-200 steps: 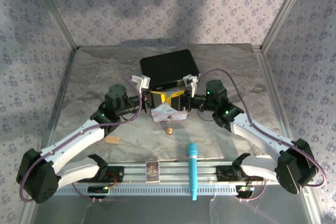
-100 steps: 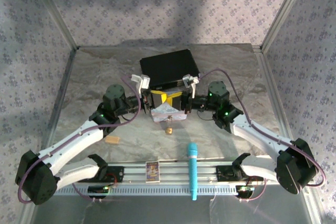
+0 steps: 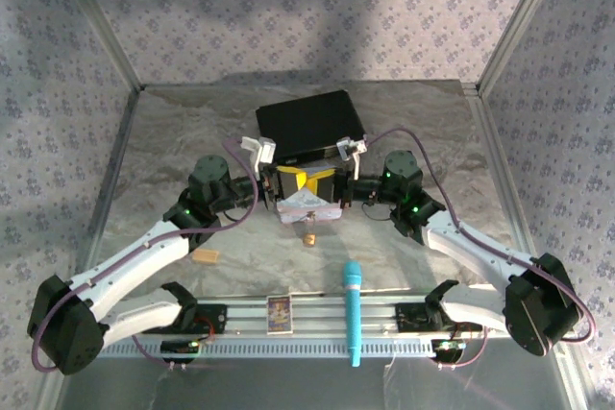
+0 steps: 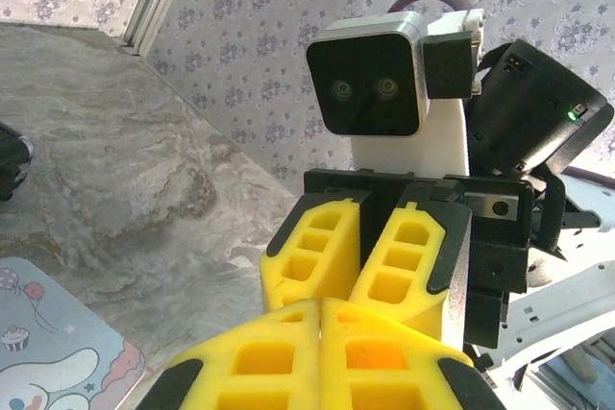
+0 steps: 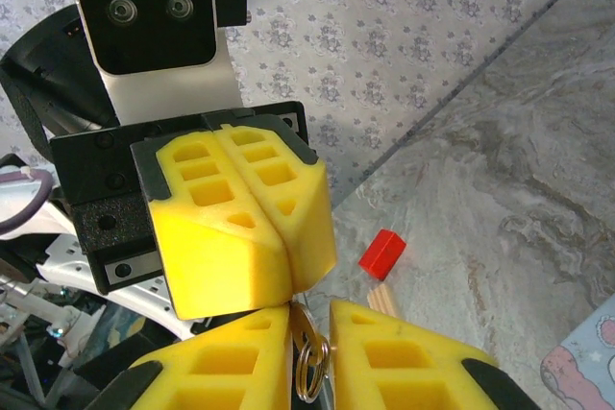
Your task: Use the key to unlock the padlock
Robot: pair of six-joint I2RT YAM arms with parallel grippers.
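Grey marbled table (image 3: 173, 141): black box (image 3: 309, 124) at upper centre of top view. Turquoise stick (image 3: 353, 314) at lower centre, lying across rail (image 3: 240, 319). Pastel tin (image 3: 309, 206) mid-frame, just below the meeting grippers. Left gripper (image 5: 269, 247): upper left of right-wrist view, yellow fingers pressed fully together. Right gripper (image 5: 312, 324): bottom edge, nearly closed, narrow gap, around key's ring, not yet gripping. Red block (image 5: 381, 253) at centre-right. Padlock (image 3: 309, 236): brass speck just below tin, clear of both grippers.

Brass padlock (image 3: 308, 236) lying on table (image 3: 192, 141); key (image 5: 307, 357), silvery ring, held upright.
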